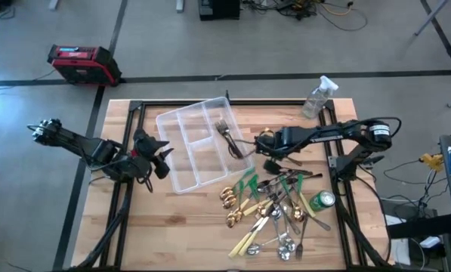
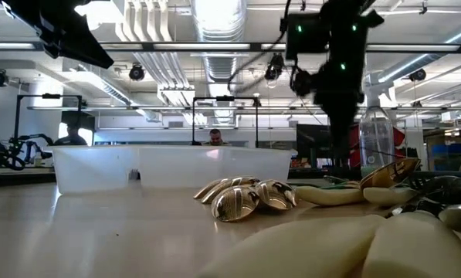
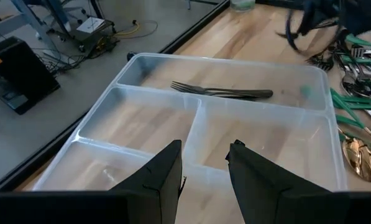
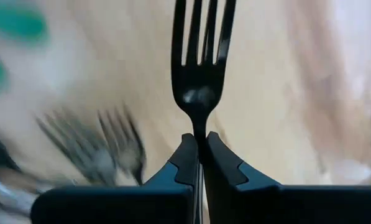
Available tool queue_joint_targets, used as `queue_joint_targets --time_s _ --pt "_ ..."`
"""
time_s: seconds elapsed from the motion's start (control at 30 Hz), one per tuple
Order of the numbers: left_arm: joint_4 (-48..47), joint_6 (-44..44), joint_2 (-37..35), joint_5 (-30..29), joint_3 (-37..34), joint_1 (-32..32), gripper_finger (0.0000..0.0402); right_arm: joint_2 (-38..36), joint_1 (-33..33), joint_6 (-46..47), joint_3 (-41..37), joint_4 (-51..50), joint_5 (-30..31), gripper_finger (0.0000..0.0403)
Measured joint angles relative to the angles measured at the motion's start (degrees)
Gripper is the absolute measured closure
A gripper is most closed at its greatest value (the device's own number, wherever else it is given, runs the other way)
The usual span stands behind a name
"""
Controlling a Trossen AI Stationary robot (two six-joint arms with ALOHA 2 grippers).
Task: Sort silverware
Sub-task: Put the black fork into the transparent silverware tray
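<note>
One clear tray [image 1: 181, 151] with four compartments sits centre-left in the high view; dark forks [image 3: 222, 92], two or three overlapping, lie in its long compartment. The right gripper [image 4: 199, 163] is pinched tight on one black fork [image 4: 201, 56] by its neck, just right of the tray. The left gripper [image 3: 204, 171] hangs at the tray's left edge, fingers narrowly apart, holding nothing. The silverware pile [image 1: 274, 211] at lower right is too tangled to count; at least four gold spoons [image 2: 245, 197] show in the low view. One green can [image 1: 321, 200] and one bottle [image 1: 317, 97] stand at the right.

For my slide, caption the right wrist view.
Right claw shut on a dark fork, tines pointing away, above the wooden table.
</note>
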Motion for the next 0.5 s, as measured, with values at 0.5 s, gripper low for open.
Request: queue_joint_targets --time_s 0.5 --pt "1.3 0.5 -2.0 -5.0 0.0 0.0 0.0283 12.4 -5.3 9.0 26.9 8.5 -9.4 0.0403"
